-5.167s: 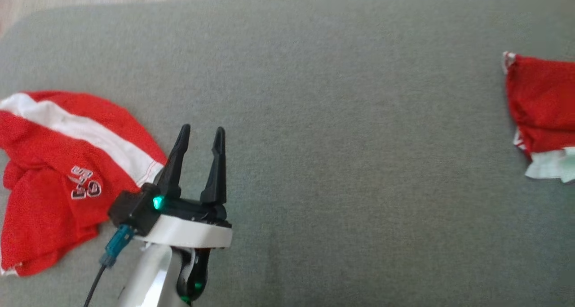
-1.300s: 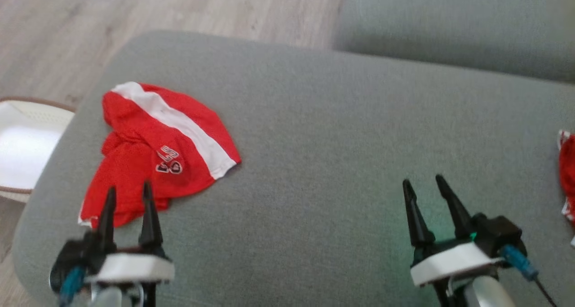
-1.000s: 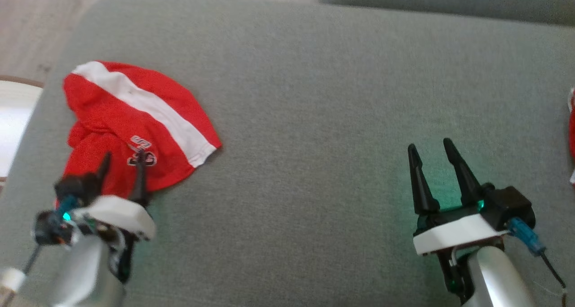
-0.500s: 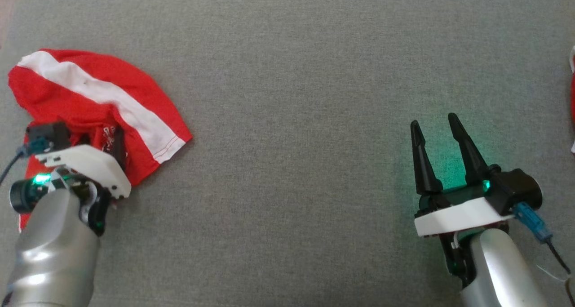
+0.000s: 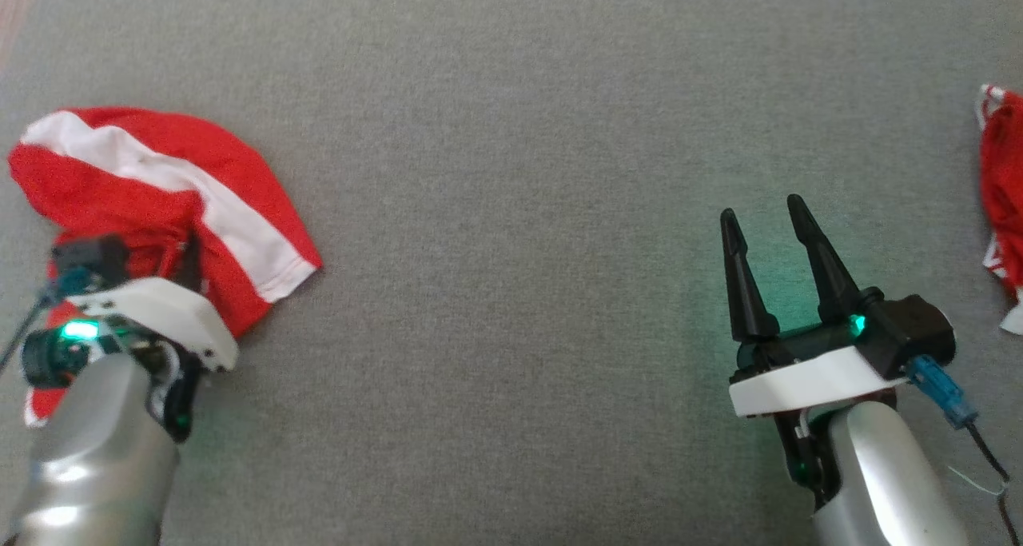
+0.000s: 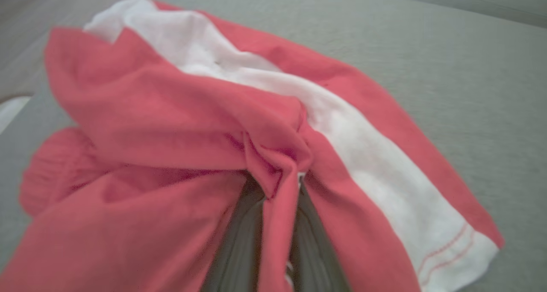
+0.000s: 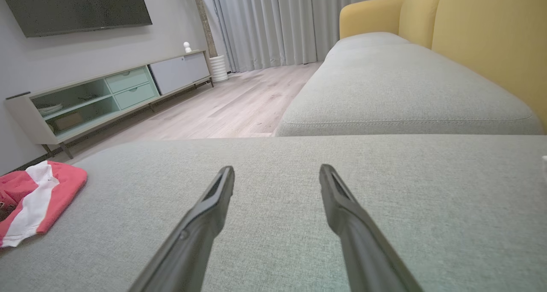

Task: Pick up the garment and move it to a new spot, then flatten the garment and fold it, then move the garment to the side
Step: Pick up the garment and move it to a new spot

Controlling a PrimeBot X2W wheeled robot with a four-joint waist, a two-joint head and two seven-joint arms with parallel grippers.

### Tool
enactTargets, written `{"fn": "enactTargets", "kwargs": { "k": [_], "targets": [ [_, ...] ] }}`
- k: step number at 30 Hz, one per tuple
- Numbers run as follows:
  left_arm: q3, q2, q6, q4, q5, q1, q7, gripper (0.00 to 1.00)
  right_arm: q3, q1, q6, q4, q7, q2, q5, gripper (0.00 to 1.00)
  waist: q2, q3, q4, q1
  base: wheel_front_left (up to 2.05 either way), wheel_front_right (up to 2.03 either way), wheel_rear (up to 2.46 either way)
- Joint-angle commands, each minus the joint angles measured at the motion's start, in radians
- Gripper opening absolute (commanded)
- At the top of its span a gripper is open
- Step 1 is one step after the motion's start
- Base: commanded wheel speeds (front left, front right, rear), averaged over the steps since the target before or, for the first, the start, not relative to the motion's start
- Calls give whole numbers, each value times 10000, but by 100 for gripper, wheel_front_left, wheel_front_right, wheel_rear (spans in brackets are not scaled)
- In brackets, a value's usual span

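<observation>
The garment (image 5: 160, 186) is red with a broad white stripe and lies crumpled at the left end of the grey cushion (image 5: 511, 130). My left gripper (image 5: 180, 250) sits on its near part, shut on a pinched fold of red cloth. In the left wrist view that bunched fold of the garment (image 6: 273, 163) rises between the two dark fingers (image 6: 239, 240). My right gripper (image 5: 766, 214) hovers open over bare cushion at the right, nothing between its fingers (image 7: 205, 215). From the right wrist view the garment (image 7: 34, 198) shows far left.
A second red and white cloth (image 5: 1003, 210) lies at the cushion's right edge. Beyond the cushion are another grey seat (image 7: 401, 87), a yellow sofa back (image 7: 483, 35), wooden floor (image 7: 222, 108) and a low TV cabinet (image 7: 107, 95).
My left gripper came down onto the garment and shut on a fold of it, bunching the cloth. The head camera tilted down meanwhile. The right gripper stays open.
</observation>
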Motion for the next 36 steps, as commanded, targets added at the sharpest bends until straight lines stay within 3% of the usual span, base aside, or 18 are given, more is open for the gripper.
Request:
{"fn": "enactTargets", "kwargs": {
  "k": [1,13,19,26,36],
  "targets": [
    [22,472,14,-415,41,-85,-244,0,268,-85,-7,-274,-107,-24,65,100,0,-179,-100,-1,0,0,0],
    [-1544,614,14,-2785,-539,-252,-1803,0,590,104,-7,-113,-107,-24,629,100,0,-1186,-727,-1,0,0,0],
    [-1879,91,45,-3811,-684,-348,-1696,0,732,132,-7,-102,-107,-24,822,100,0,-1352,-1202,-1,0,0,0],
    [-2199,-689,459,-4687,-647,-610,-1420,0,1072,-29,-7,-113,-107,-24,1055,100,0,-1193,-1942,-1,0,0,0],
    [-2824,-1379,577,-4423,-359,-1625,-703,0,1478,-279,-7,-175,-107,-24,1393,100,0,-833,-3218,-1,0,0,0]
  ]
}}
